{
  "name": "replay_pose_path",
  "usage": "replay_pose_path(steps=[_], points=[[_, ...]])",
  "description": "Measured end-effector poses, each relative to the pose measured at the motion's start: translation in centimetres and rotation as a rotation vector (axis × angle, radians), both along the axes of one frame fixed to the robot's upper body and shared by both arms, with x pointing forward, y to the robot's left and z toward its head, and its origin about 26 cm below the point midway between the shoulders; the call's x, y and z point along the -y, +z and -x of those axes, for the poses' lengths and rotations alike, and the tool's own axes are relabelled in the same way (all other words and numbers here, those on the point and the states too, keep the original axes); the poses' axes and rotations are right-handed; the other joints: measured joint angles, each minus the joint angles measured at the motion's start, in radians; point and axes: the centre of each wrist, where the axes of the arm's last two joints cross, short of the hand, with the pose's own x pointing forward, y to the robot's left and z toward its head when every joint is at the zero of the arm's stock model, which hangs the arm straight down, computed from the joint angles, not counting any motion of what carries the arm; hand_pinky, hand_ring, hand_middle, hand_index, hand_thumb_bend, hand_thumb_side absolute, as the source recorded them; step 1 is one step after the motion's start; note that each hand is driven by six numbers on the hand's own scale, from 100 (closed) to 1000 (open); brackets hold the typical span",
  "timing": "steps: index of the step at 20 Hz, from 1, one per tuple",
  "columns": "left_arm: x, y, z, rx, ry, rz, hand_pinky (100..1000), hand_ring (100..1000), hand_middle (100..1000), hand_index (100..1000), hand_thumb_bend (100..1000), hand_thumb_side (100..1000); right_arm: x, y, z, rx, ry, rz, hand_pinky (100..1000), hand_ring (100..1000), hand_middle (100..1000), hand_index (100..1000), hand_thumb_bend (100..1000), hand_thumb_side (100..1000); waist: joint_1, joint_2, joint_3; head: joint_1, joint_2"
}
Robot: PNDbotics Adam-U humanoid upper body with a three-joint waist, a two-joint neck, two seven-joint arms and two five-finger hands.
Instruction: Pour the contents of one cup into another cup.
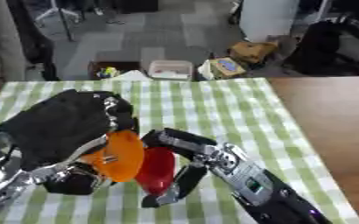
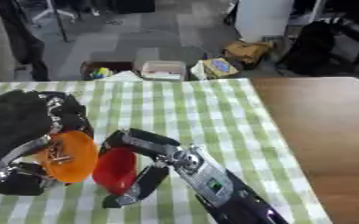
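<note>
Pouring is underway: my left hand (image 1: 60,131) clamps the tilted orange plastic cup (image 1: 120,155). My right hand (image 1: 184,164), fingers curled, holds the red plastic cup (image 1: 158,169) at its 3 o'clock. Next, I judge, more tilt.

Lab or workshop, grey carpet tiles (image 1: 129,39), floor clutter, checked tablecloth (image 1: 213,105)

Wooden table (image 1: 328,113), green-white checked cloth (image 1: 205,105) spread over its left part.

The left hand (image 1: 60,127) covers the far side of the orange cup (image 1: 120,156), and its forearm runs off the lower-left edge. Curled fingers of the right hand (image 1: 184,157) leave the red cup (image 1: 158,169) visible between them. What either cup holds cannot be made out; motion blurs both.
</note>
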Motion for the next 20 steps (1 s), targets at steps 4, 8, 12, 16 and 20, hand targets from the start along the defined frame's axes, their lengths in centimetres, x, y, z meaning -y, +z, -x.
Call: replay_pose_path(steps=[4,8,12,16,20], points=[[0.01,-0.06,0.01,0.004,0.004,-0.015,100,657,262,582,538,100,0.00,0.00,0.00,0.000,0.000,0.000,249,284,290,450,170,100,0.003,0.000,-0.001,0.000,-0.001],[0.06,-0.14,0.03,0.012,0.005,-0.040,100,653,253,581,545,100,-0.01,0.00,0.00,-0.001,-0.001,0.000,248,284,290,450,169,100,0.005,0.000,-0.002,0.000,-0.003],[0.06,-0.14,0.03,0.022,0.006,-0.067,100,651,245,579,554,100,-0.01,0.00,0.00,-0.001,-0.002,-0.001,247,285,290,449,170,100,0.006,0.000,-0.002,0.000,-0.004],[0.06,-0.13,0.03,0.033,0.011,-0.091,100,651,241,579,563,100,-0.01,0.00,0.00,-0.001,-0.002,-0.001,247,285,290,448,171,100,0.006,0.000,-0.002,0.000,-0.004],[0.06,-0.11,0.03,0.049,0.025,-0.107,100,656,231,577,572,100,-0.02,0.01,0.01,-0.001,-0.001,-0.001,246,286,290,447,167,100,0.006,0.000,-0.004,0.000,-0.005]])
